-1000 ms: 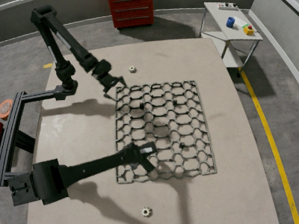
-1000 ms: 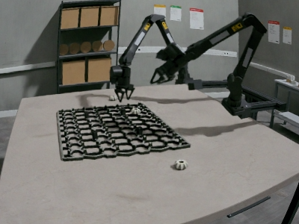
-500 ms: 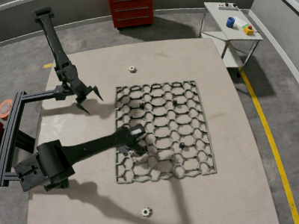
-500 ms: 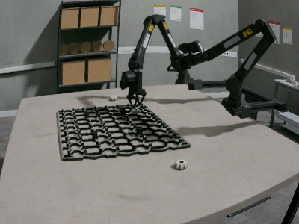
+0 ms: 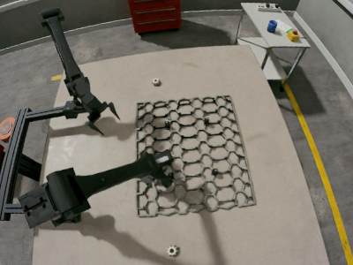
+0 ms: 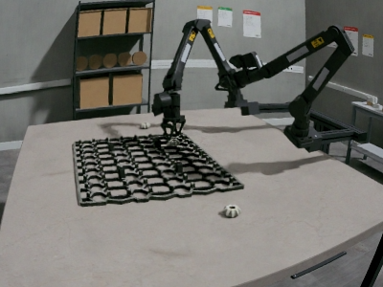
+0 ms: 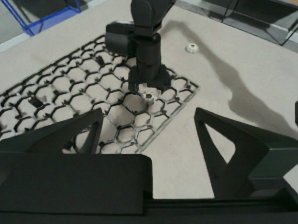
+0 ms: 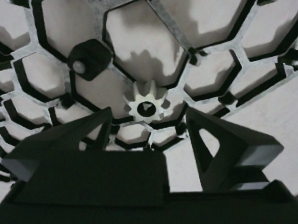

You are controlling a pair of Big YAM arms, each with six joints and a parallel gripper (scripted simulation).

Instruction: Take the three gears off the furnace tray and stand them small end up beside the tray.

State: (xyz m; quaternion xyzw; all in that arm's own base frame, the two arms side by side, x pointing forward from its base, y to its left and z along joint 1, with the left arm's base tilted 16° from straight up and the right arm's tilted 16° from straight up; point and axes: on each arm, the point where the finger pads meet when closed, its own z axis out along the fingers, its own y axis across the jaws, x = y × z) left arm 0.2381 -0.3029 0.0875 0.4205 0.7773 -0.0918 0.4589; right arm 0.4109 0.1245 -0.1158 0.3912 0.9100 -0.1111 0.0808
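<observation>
Nearest gear sits off the tray; right tool, fingers apart, seems poised to free the last gear; left tool, spread, leaves room.
</observation>
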